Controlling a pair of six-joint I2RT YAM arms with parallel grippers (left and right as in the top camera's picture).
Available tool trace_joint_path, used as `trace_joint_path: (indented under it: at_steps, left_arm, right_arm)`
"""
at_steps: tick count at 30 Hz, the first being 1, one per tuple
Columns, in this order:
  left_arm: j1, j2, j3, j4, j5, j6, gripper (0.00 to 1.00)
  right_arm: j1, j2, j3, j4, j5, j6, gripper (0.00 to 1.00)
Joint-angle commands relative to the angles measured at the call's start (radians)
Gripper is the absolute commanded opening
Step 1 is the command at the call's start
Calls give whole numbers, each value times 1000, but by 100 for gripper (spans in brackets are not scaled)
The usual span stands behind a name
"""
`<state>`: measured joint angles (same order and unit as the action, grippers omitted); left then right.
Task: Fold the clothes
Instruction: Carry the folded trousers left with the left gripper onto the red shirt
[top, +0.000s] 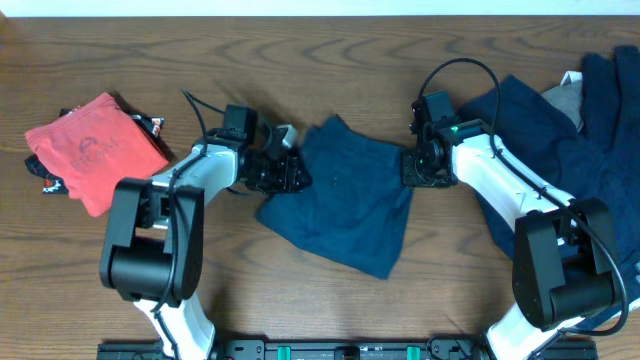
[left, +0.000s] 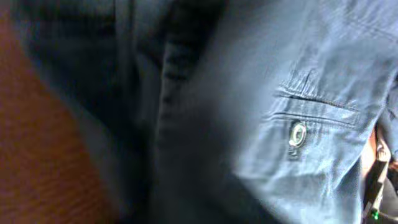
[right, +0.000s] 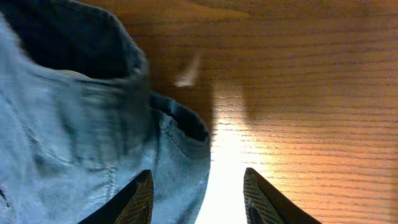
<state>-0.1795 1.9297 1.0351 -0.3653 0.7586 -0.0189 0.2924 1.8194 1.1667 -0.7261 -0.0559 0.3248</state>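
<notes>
A dark navy garment (top: 345, 195) lies spread on the middle of the table. My left gripper (top: 283, 172) is at its left edge. In the left wrist view the navy fabric (left: 249, 93), with a pocket seam and a small button (left: 297, 134), fills the frame and hides the fingers. My right gripper (top: 415, 168) is at the garment's right edge. It is open (right: 196, 180): its left finger is over the navy fabric (right: 74, 137) and its right finger is over bare wood. A red top (top: 95, 148) with a faded round print lies folded at the far left.
A pile of more navy clothes (top: 580, 130), with a bit of grey fabric (top: 565, 98), covers the right end of the wooden table (top: 300, 50). Small dark items (top: 150, 124) lie beside the red top.
</notes>
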Motion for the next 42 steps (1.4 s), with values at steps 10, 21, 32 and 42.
trace_joint_path:
  at_steps: [10, 21, 32, 42]
  left_arm:
    - [133, -130, 80, 2, -171, -118, 6]
    - [530, -415, 161, 74, -469, -140, 6]
    - [821, -348, 160, 37, -555, -142, 37]
    - [868, -348, 160, 38, -512, -287, 98]
  right_arm:
    - [-56, -91, 10, -58, 3, -5, 45]
    - [-122, -277, 10, -90, 3, -27, 45]
    - [-122, -284, 10, -116, 3, -27, 45]
    - [-122, -284, 10, -131, 3, -35, 48]
